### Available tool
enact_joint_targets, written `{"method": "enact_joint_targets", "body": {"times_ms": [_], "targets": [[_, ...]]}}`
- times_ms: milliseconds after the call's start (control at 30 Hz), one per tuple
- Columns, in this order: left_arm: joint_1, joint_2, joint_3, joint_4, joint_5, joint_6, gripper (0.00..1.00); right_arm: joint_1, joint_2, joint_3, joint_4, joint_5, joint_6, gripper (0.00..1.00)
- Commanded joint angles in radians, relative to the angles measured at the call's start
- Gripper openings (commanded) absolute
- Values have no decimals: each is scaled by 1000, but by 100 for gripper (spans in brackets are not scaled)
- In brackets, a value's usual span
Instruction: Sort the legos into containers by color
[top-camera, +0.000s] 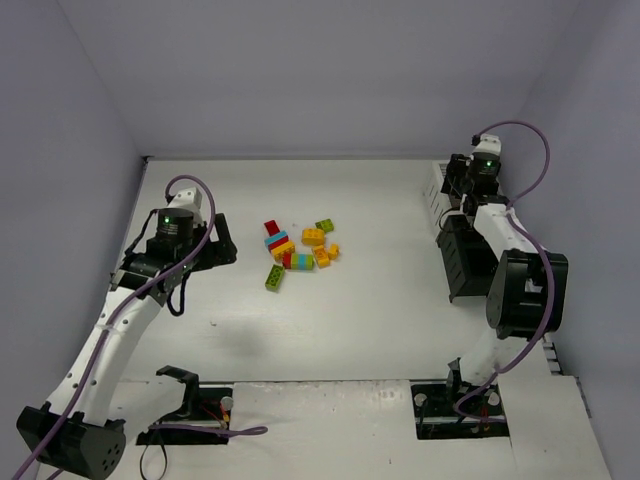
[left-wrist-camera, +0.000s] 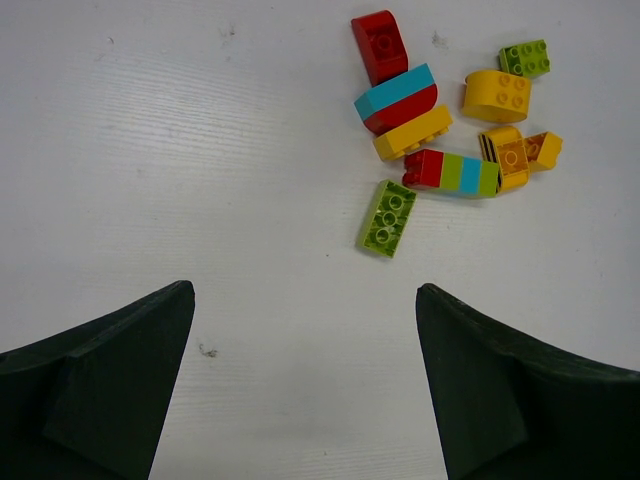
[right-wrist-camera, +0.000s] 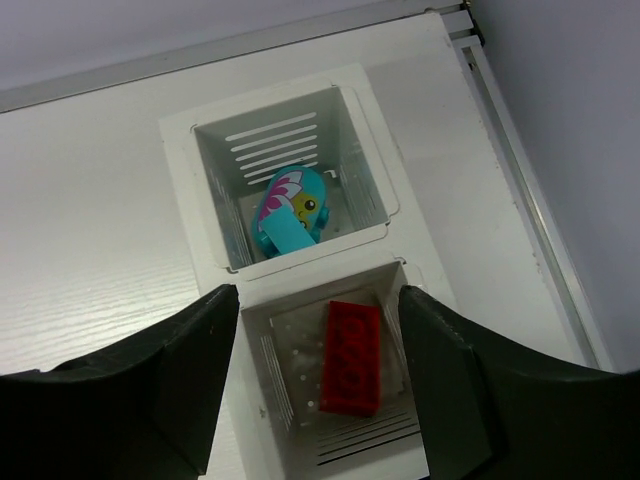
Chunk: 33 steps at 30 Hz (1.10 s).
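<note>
The legos (top-camera: 300, 250) lie in a loose cluster mid-table. The left wrist view shows a green brick (left-wrist-camera: 387, 217) nearest, a red rounded brick (left-wrist-camera: 380, 45), a cyan-and-red stack (left-wrist-camera: 397, 95), yellow bricks (left-wrist-camera: 412, 133), a striped bar (left-wrist-camera: 452, 172) and orange pieces (left-wrist-camera: 520, 152). My left gripper (left-wrist-camera: 305, 290) is open and empty, left of the cluster (top-camera: 222, 250). My right gripper (right-wrist-camera: 318, 295) is open and empty above the white slatted containers (top-camera: 437, 190). One white bin (right-wrist-camera: 215, 190) holds the cyan oval piece (right-wrist-camera: 290, 215). The nearer bin (right-wrist-camera: 265, 370) holds a red brick (right-wrist-camera: 350, 358).
Black bins (top-camera: 462, 262) continue the container row toward the right arm's base. Grey walls close in the table at the back and both sides. A raised white panel (top-camera: 330, 420) with the arm mounts runs along the near edge.
</note>
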Motion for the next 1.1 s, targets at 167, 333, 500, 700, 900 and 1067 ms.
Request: {"method": "enact_joint_targets", "body": {"times_ms": [167, 333, 500, 700, 900, 1067], "targets": [[-2, 69, 79, 76, 3, -14, 85, 132, -150, 24, 29, -80, 54, 62], [-5, 215, 165, 93, 34, -78, 85, 251, -156, 22, 14, -88, 122, 61], [-8, 464, 356, 52, 23, -187, 84, 331, -164, -1, 5, -63, 177, 61], [-29, 751, 562, -1, -9, -282, 84, 341, -190, -36, -49, -53, 241, 61], [-61, 977, 702, -25, -38, -325, 84, 341, -245, -91, -75, -52, 237, 61], [-91, 1118, 826, -62, -87, -333, 78, 341, -288, -143, -84, -52, 238, 61]]}}
